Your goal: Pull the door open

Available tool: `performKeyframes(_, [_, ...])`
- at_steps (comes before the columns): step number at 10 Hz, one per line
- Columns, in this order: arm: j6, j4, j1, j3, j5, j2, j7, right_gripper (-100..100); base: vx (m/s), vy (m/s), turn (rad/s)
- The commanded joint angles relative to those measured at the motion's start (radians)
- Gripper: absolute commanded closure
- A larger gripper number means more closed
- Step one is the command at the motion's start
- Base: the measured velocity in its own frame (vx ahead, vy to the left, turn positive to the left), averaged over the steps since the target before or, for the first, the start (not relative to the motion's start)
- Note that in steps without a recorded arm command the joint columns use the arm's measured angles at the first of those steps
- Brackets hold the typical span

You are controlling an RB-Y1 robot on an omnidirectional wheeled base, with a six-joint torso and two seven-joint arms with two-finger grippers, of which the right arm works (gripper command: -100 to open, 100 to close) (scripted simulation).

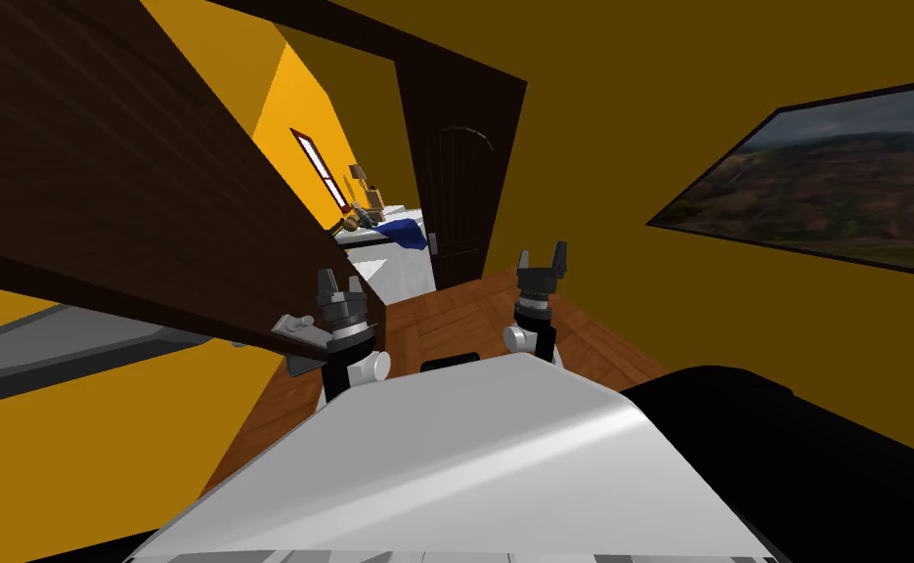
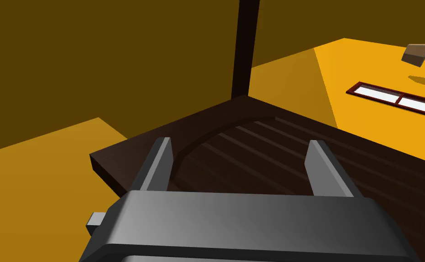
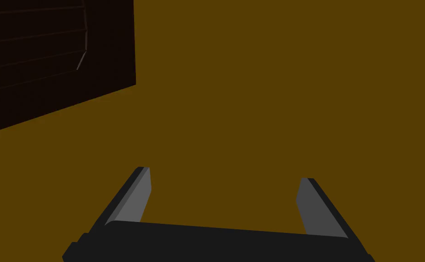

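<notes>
The left gripper (image 1: 340, 281) is nearest, raised just above the chest, its 2 fingers spread wide with nothing between them. In the left wrist view the same gripper (image 2: 239, 143) points along the face of the dark brown door (image 2: 275, 150), with the fingers apart over its arched panel.

In the head view the door (image 1: 103, 166) stands swung well open on the robot's left. Its free edge comes in right beside the left gripper. The grey lever handle (image 1: 298, 327) sits on that edge, just beside the left wrist and outside the fingers. I cannot tell whether it touches the arm.

The right gripper (image 1: 543, 256) is raised to the right of the left one, well apart from the door, and its 2 fingers are also spread and empty. In the right wrist view this gripper (image 3: 224, 175) faces a dark yellow wall (image 3: 275, 91).

Wooden floor (image 1: 445, 323) runs ahead through the open doorway. Past it lies a blue cloth (image 1: 401, 232) on a white piece of furniture. To the right of the opening stands a 2nd dark door (image 1: 459, 195). On the far yellow wall is a narrow red-framed window (image 1: 320, 171). A framed landscape picture (image 1: 816, 195) hangs on the right wall.
</notes>
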Motion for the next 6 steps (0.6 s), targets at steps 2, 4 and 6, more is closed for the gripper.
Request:
performKeyframes(2, [0.003, 0.054, -0.026, -0.001, -0.017, -0.021, 0.007, -100, 0.069, 0.018, 0.096])
performKeyframes(4, [0.006, 0.101, -0.049, -0.002, -0.033, -0.038, 0.013, -100, 0.082, 0.008, 0.073])
performKeyframes(6, [0.008, 0.140, -0.068, -0.002, -0.045, -0.052, 0.018, -100, 0.082, 0.007, 0.082])
